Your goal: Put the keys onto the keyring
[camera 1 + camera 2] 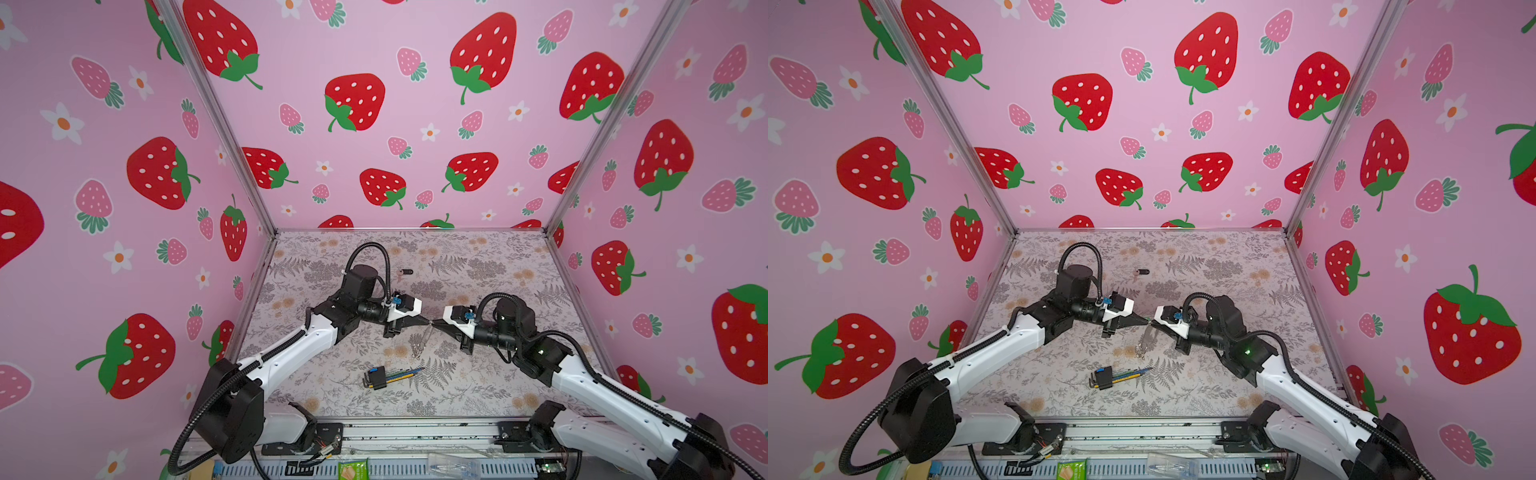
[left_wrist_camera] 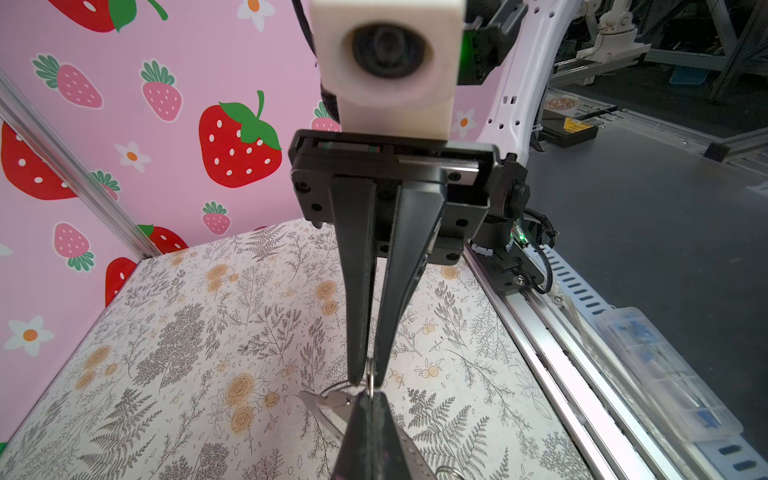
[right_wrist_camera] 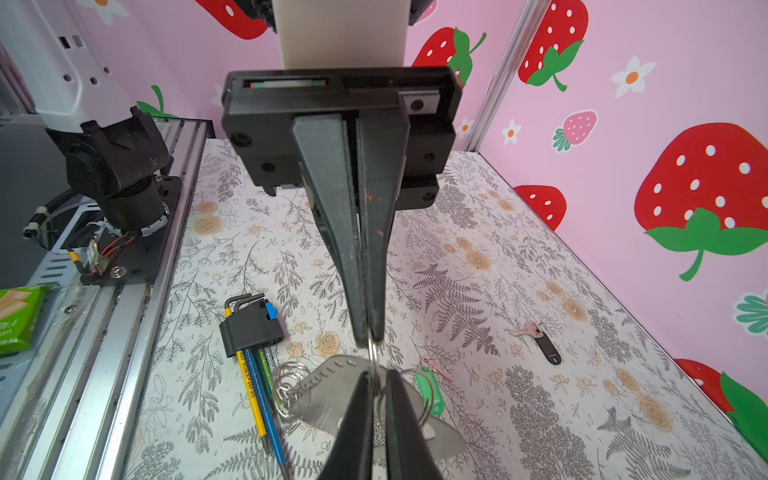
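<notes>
Above the middle of the bench (image 1: 478,395), in both top views, the left pincer (image 1: 427,321) and right pincer (image 1: 436,324) meet tip to tip. The keyring (image 1: 422,342) dangles beneath them. A black-tagged key (image 1: 405,272) lies well behind, with hex wrenches (image 1: 386,376) in front. Left wrist view: the right pincer (image 2: 362,376) is nearly closed, pinching the keyring's top ring. Right wrist view: the left pincer (image 3: 370,338) is clamped tight on that ring, and a green-tagged key (image 3: 430,390) sits just beside the strap.

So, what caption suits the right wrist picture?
Left end effector and right end effector pinch the keyring; black-tagged key lies apart.
</notes>
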`<state>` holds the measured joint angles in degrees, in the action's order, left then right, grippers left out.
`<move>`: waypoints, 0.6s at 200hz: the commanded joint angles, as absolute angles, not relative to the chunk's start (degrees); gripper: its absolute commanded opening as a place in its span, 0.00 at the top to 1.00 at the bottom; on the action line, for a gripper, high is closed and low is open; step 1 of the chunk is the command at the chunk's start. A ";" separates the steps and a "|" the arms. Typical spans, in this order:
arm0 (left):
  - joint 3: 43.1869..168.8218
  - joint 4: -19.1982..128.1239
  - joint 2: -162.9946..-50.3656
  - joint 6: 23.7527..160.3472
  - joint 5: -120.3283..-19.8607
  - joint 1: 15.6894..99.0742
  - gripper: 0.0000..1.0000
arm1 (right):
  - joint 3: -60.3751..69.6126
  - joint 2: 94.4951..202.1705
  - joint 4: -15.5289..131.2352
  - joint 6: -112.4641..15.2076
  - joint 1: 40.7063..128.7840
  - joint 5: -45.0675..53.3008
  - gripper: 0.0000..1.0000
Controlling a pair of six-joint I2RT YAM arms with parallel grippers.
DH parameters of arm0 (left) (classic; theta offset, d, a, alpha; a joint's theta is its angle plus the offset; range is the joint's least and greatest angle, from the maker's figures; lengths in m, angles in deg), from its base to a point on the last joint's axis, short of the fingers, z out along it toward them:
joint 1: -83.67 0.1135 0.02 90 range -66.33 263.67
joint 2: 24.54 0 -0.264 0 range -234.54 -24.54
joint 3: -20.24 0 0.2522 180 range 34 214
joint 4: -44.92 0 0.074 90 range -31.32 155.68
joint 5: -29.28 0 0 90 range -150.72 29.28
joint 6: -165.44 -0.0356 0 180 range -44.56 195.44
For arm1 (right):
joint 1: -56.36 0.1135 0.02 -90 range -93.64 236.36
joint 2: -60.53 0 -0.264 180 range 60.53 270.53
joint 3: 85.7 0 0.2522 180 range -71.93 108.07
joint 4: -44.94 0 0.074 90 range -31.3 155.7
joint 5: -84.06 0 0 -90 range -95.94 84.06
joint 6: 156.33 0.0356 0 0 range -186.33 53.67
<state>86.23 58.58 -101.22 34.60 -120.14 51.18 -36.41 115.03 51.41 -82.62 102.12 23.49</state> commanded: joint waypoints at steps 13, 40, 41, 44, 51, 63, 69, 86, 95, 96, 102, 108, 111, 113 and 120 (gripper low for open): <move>88.40 60.21 -100.47 32.40 -121.37 50.80 1.00 | -35.44 115.15 48.60 -82.00 102.42 24.83 0.89; 88.72 60.53 -100.64 32.12 -121.45 50.84 1.00 | -35.42 115.62 48.33 -81.87 102.48 25.30 0.92; 88.74 60.53 -100.65 32.12 -121.46 50.82 1.00 | -35.44 115.63 48.29 -81.88 102.49 25.28 0.92; 88.73 60.52 -100.64 32.18 -121.46 50.80 1.00 | -35.39 115.75 48.33 -81.88 102.48 25.34 0.92; 88.72 60.49 -100.56 32.16 -121.40 50.81 1.00 | -35.35 115.92 48.41 -81.88 102.49 25.38 0.94; 88.93 60.39 -100.48 32.73 -121.24 50.80 0.96 | -35.47 115.99 48.33 -81.84 102.46 25.35 0.95; 88.93 60.51 -100.32 33.30 -120.72 51.01 0.85 | -35.62 115.99 48.13 -81.70 102.43 25.35 0.96; 88.39 60.73 -99.05 34.52 -119.89 52.91 0.75 | -36.33 115.53 46.43 -81.18 102.43 25.43 0.96; 87.16 58.92 -97.95 36.04 -120.39 54.69 0.73 | -37.08 115.17 45.08 -80.85 102.47 25.70 0.96; 86.99 58.71 -97.85 36.27 -120.44 54.85 0.73 | -37.15 115.19 44.86 -80.80 102.44 25.70 0.96; 85.95 56.92 -97.03 37.78 -120.74 55.82 0.72 | -37.57 114.94 43.88 -80.55 102.42 25.79 0.96; 84.94 55.39 -96.20 38.87 -120.97 56.80 0.71 | -37.78 114.89 43.32 -80.48 102.47 25.76 0.96; 84.55 54.90 -95.78 39.20 -121.01 57.10 0.71 | -37.90 114.91 43.18 -80.41 102.47 25.78 0.97; 84.28 54.75 -95.59 39.36 -121.01 57.32 0.71 | -37.92 114.86 43.09 -80.40 102.50 25.72 0.97; 83.54 54.73 -94.77 39.49 -121.02 57.88 0.71 | -37.90 114.92 42.74 -80.37 102.48 25.72 0.97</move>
<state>85.55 58.37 -98.27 36.90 -119.33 55.42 -36.86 115.91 47.41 -81.09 102.12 24.59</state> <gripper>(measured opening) 0.288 0.048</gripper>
